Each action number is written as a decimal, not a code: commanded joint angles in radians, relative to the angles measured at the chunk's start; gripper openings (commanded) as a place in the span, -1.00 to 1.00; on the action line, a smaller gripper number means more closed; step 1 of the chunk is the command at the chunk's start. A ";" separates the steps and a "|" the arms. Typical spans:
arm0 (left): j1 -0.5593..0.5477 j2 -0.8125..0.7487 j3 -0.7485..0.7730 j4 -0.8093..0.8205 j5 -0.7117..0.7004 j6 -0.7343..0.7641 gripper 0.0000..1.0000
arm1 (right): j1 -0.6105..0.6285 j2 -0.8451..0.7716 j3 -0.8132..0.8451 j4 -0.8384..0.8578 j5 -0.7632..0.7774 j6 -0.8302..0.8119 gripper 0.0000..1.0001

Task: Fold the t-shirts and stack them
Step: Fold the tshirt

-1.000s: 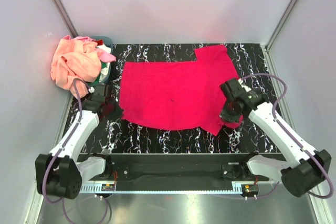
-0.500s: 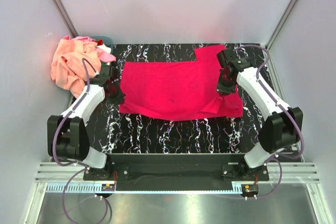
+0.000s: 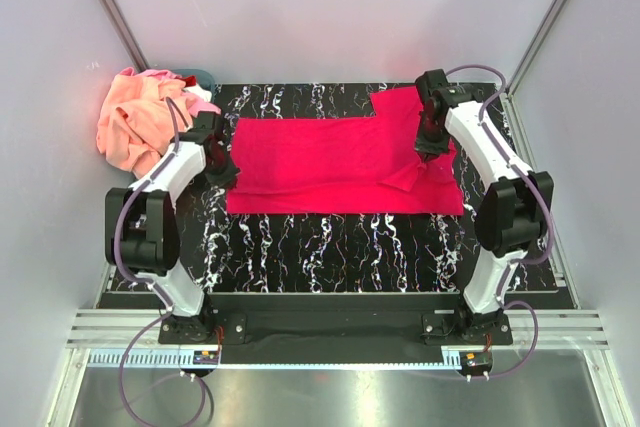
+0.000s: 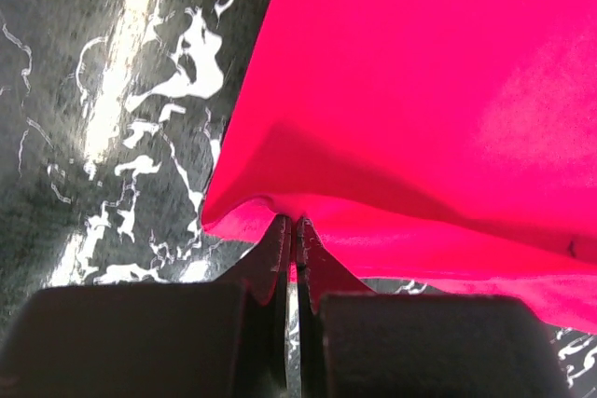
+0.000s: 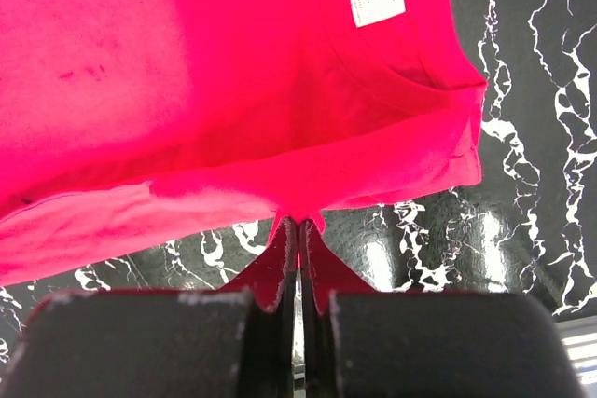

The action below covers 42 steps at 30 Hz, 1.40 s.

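Two pinches hold the crimson t-shirt: left claw and right claw each pressed together on a sliver of hem, cloth spreading ahead of the tips. I judge either sliver could slip, skewing my fold.

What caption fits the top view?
Left gripper and right gripper pinch a crimson cloth t-shirt on a black marbled table.

Crimson t-shirt lies partly folded; peach and pink t-shirts heaped far-left.
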 commanded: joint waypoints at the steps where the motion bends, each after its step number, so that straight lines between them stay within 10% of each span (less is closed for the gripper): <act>1: 0.009 0.041 0.067 -0.007 -0.032 0.033 -1.00 | -0.011 0.031 0.074 -0.020 0.009 -0.018 -1.00; 8: 0.018 0.122 0.127 -0.017 -0.044 0.053 -0.91 | -0.018 0.153 0.171 -0.058 0.046 -0.009 -1.00; 12: 0.027 0.239 0.312 -0.108 -0.046 0.076 -0.31 | -0.048 0.258 0.283 -0.105 0.080 0.002 -0.98; 16: 0.038 0.293 0.484 -0.231 -0.043 0.074 0.27 | -0.106 0.429 0.644 -0.213 0.100 -0.023 0.93; 19: 0.038 0.213 0.478 -0.233 -0.029 0.056 0.50 | -0.141 0.560 0.913 -0.346 0.086 -0.021 0.99; 33: 0.020 -0.201 -0.259 0.126 0.096 0.004 0.54 | -0.271 -0.207 -0.495 0.297 -0.268 0.104 0.97; 42: 0.020 -0.177 -0.355 0.262 0.114 -0.039 0.53 | -0.362 -0.245 -0.699 0.426 -0.301 0.127 0.88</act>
